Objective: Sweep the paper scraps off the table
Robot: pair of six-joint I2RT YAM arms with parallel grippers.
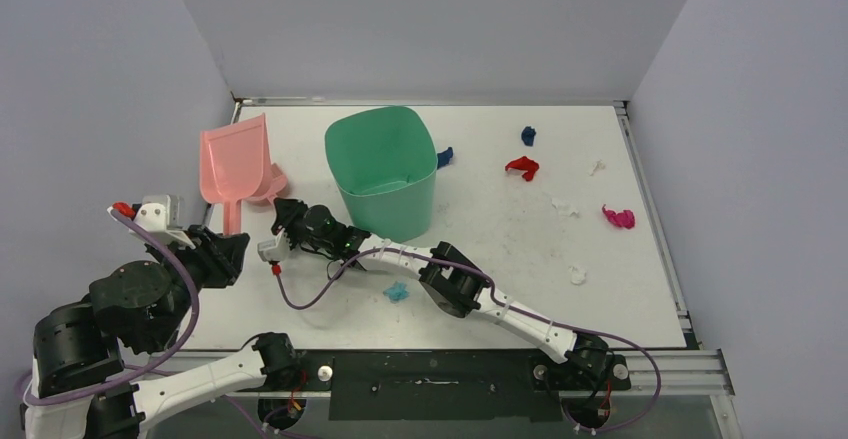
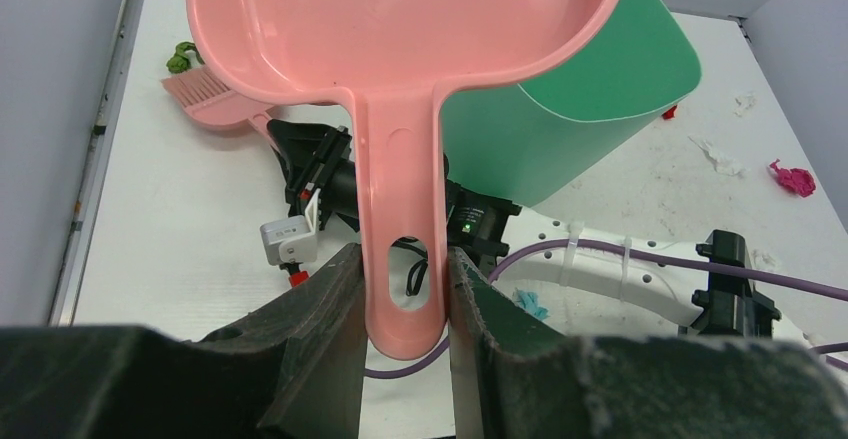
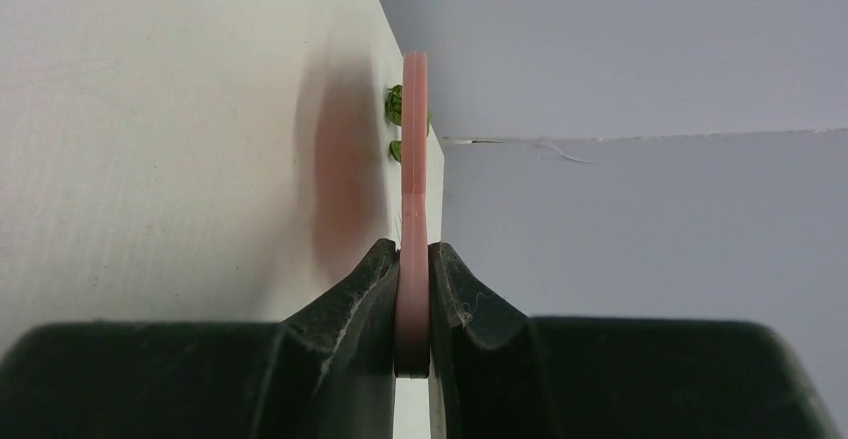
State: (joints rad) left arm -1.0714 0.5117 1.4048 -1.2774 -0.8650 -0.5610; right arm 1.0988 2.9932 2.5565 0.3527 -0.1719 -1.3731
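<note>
On the white tabletop (image 1: 520, 249), the paper scraps are lying scattered. Nearest, a teal scrap (image 1: 397, 291) is sitting just beside the right arm (image 1: 500, 309), which is reaching from the near edge across toward the left. At near left, the left arm (image 1: 140, 299) is holding its jaws clenched on the handle (image 2: 405, 189) of a pink dustpan (image 1: 235, 164), one finger on each side of the handle's slotted end, and the scoop is pointing toward the far left corner. Just to the right of it, the right arm's jaws are gripping a pink brush (image 1: 270, 181); the right wrist view shows it edge-on, pinched tight between the two fingers. An olive green scrap (image 2: 180, 57) is lying by the brush's bristles near the tabletop's left edge. A green bin (image 1: 383, 169) is standing upright in the middle of the tabletop, just beyond the right arm's wrist. To the right, a magenta scrap (image 1: 618, 217) is lying near the right edge, with white shreds (image 1: 565, 206) between it and the bin. Farther back, a blue scrap (image 1: 445, 156) is lying against the bin's right side, a red scrap (image 1: 522, 167) is sitting well to its right, and a dark blue scrap (image 1: 528, 136) is lying just beyond the red one.
</note>
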